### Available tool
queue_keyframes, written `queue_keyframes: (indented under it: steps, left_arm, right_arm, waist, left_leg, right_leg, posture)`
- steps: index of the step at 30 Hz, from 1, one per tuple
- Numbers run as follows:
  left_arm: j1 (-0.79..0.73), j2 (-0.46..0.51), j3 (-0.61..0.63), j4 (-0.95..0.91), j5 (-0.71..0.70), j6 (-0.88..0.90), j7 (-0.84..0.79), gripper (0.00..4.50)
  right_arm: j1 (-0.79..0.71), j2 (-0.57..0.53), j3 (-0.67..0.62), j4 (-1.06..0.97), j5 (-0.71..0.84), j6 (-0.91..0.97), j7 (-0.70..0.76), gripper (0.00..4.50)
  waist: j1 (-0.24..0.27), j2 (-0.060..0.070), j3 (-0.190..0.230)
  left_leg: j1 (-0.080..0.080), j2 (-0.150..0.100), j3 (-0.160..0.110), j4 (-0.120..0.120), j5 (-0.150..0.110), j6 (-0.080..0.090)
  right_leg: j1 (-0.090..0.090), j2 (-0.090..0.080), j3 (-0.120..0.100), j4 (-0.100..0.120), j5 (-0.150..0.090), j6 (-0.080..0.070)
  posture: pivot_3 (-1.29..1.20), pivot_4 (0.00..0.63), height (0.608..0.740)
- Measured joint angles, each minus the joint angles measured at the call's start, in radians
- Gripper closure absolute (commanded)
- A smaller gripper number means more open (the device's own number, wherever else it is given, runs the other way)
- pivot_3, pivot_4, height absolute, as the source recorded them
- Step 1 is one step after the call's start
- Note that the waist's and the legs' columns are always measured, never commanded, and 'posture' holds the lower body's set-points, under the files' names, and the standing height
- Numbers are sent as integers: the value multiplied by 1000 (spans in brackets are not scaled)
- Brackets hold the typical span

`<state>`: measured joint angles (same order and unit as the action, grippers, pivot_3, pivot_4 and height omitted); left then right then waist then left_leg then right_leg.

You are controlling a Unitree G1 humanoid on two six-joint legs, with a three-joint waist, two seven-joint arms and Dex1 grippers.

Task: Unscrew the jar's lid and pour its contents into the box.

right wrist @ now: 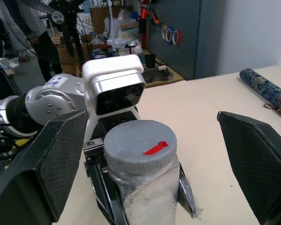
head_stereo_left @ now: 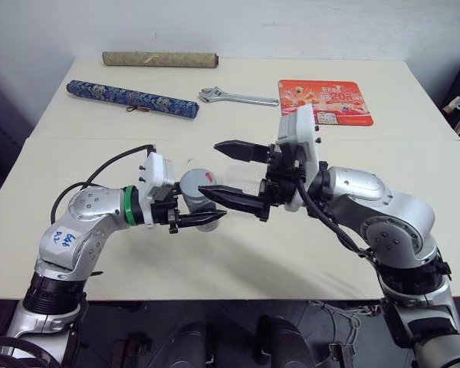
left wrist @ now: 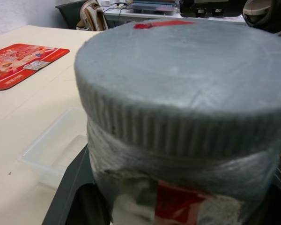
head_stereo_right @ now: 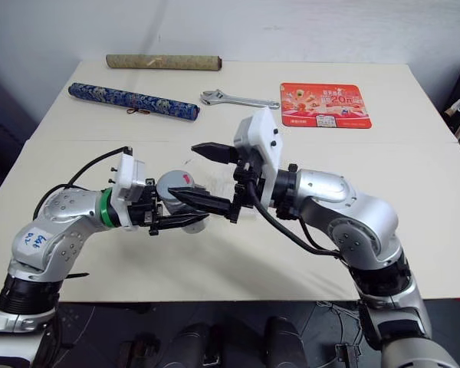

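My left gripper (head_stereo_left: 209,207) is shut on the jar (right wrist: 147,201), holding it above the table with its top turned up. The grey lid (right wrist: 139,143) with a red mark is on the jar. My right gripper (head_stereo_left: 209,169) is open and faces the lid, with one finger (right wrist: 47,164) on each side of it and a gap to the lid on both sides. The jar's red-and-white label hides the contents. The box (left wrist: 54,150), a shallow translucent container, lies on the table below the jar.
At the back of the table lie a wrench (head_stereo_left: 238,96), a red flat mat (head_stereo_left: 326,101), a blue patterned scroll (head_stereo_left: 130,98) and a tan scroll (head_stereo_left: 159,59). The table's front edge (head_stereo_left: 238,295) runs just below both arms.
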<state>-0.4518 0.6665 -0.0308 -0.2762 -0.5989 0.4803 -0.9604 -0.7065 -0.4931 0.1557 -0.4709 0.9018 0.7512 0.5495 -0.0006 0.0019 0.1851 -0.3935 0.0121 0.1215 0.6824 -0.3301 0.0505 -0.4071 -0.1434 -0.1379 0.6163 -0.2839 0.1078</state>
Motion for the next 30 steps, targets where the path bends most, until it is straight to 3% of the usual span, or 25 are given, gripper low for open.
queue_keyframes:
  steps: [18, 21, 25, 30]
  left_arm:
    - [-44, -51, -49, 14, 57, -16, -28, 2117]
    - [-44, -61, -49, 14, 59, -16, -27, 2117]
    - [-47, -63, -48, 21, 65, -14, -24, 2117]
    - [-47, -64, -47, 21, 65, -16, -24, 2117]
  right_arm:
    - [-28, 49, 32, 41, -71, 101, 31, 0]
    - [-28, 54, 32, 41, -81, 101, 42, 625]
    - [-28, 61, 34, 37, -102, 92, 72, 1931]
    - [-27, 65, 34, 38, -127, 79, 99, 1940]
  waist:
    - [-3, 0, 0]
    - [-3, 0, 0]
    - [-3, 0, 0]
    - [-3, 0, 0]
  left_leg:
    - [1, 1, 2, 0, 2, -1]
    - [1, 1, 2, 0, 2, -1]
    - [1, 1, 2, 0, 2, -1]
    - [1, 1, 2, 0, 2, -1]
  right_leg:
    - [-1, 2, 2, 1, 1, 1]
    - [-1, 2, 2, 1, 1, 1]
    - [-1, 2, 2, 1, 1, 1]
    - [-1, 2, 2, 1, 1, 1]
  posture:
    - [0, 150, 740]
    - [0, 150, 740]
    - [0, 150, 740]
    - [0, 150, 740]
